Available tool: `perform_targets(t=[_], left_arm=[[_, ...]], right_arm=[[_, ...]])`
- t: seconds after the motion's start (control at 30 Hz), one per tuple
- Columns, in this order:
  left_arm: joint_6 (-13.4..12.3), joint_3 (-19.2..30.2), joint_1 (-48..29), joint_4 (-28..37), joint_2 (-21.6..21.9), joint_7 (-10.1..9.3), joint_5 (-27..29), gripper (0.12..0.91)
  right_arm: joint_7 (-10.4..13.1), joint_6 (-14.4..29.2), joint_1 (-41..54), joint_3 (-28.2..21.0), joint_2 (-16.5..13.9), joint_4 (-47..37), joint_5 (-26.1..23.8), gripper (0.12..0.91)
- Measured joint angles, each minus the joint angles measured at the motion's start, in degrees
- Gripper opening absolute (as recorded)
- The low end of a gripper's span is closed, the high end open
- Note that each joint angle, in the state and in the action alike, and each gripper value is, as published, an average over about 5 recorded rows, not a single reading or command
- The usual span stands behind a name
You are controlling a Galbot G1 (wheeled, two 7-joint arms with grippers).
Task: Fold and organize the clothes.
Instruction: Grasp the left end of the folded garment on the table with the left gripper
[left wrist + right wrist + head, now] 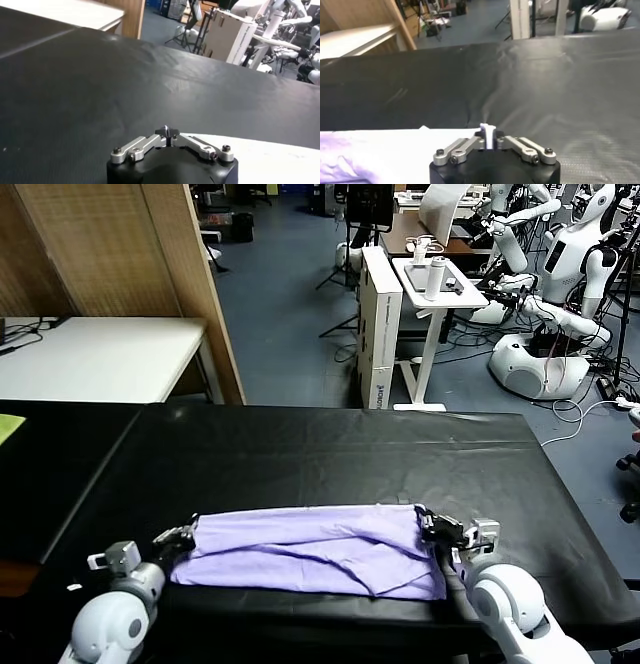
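Presently I log one lavender T-shirt lying on the black table in the lower middle of the head view, folded into a long band with its long axis running left to right across the frame, parallel to the table's near edge. Creases run lengthwise through the cloth, and a flap hangs lower toward its right end.

Two grippers are at work, one at each short end. The left gripper sits at the band's left end in the lower left of the frame; its wrist view shows the fingers drawn together to a point at the pale fabric's edge (clenched on the shirt). The right gripper sits at the band's right end, lower right; its wrist view shows a pinch of pale cloth standing up between the closed fingers, so it too grips the shirt.

Around it I count one white table at upper left beside a wooden partition, one yellow-green cloth at the left edge, and one white rolling stand at upper middle. Several white robots stand at upper right. Nothing lies on the black surface between the shirt and the table's far edge.
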Motion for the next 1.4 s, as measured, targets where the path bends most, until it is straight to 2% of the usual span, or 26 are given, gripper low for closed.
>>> perform_targets(t=[0.1, 0.17, 0.23, 0.37, 0.47, 0.53, 0.6, 0.73, 0.9, 0.97, 1.13, 1.4], left_arm=[[-0.1, 0.4, -1.6, 1.0, -0.3, 0.12, 0.0, 0.158], [-0.2, 0.4, -2.6, 1.5, -0.4, 0.32, 0.0, 0.171], [-0.3, 0.3, -3.4, 1.7, -0.5, 0.69, 0.2, 0.234], [-0.3, -0.4, -3.8, 1.5, -0.1, 1.25, 0.3, 0.468], [-0.1, -1.2, -3.2, 0.8, 0.9, 1.32, -0.6, 0.658], [0.6, -1.9, -2.6, 0.0, 1.8, 1.3, -2.3, 0.782], [2.4, -2.8, -1.7, -0.9, 3.1, 1.01, -5.0, 0.863], [8.2, -5.0, 0.1, -3.0, 6.6, 0.15, -11.9, 0.904], [15.5, -8.0, 1.7, -3.7, 10.5, 4.74, -19.0, 0.907], [17.4, -8.7, 1.8, -3.6, 11.4, 6.38, -20.4, 0.907], [18.1, -8.9, 1.3, -2.6, 12.1, 8.57, -21.7, 0.907], [18.1, -8.7, 1.3, -0.3, 12.3, 9.94, -20.8, 0.907]], right_arm=[[-2.2, 1.4, -0.2, 0.5, 0.1, 0.3, 0.3, 0.261], [-4.0, 2.7, -0.4, 1.0, 0.0, 0.8, 0.3, 0.399], [-5.4, 3.7, -0.6, 1.7, -0.4, 1.4, 0.5, 0.513], [-6.6, 4.5, -1.3, 3.0, -1.7, 3.0, 1.0, 0.768], [-7.0, 4.6, -2.4, 4.1, -3.3, 4.5, 1.5, 0.879], [-7.4, 4.6, -3.5, 5.1, -4.6, 5.6, 2.1, 0.898], [-7.8, 4.7, -4.9, 6.3, -5.9, 6.6, 2.6, 0.905], [-8.6, 4.8, -8.2, 9.1, -7.8, 8.3, 3.0, 0.907], [-9.1, 5.0, -12.9, 12.3, -8.4, 10.2, 3.2, 0.907], [-9.2, 5.0, -14.4, 13.1, -8.3, 10.7, 3.2, 0.907], [-9.3, 5.1, -16.5, 14.2, -8.0, 11.1, 3.1, 0.907], [-9.3, 5.0, -16.7, 14.3, -7.9, 10.9, 3.0, 0.907]])
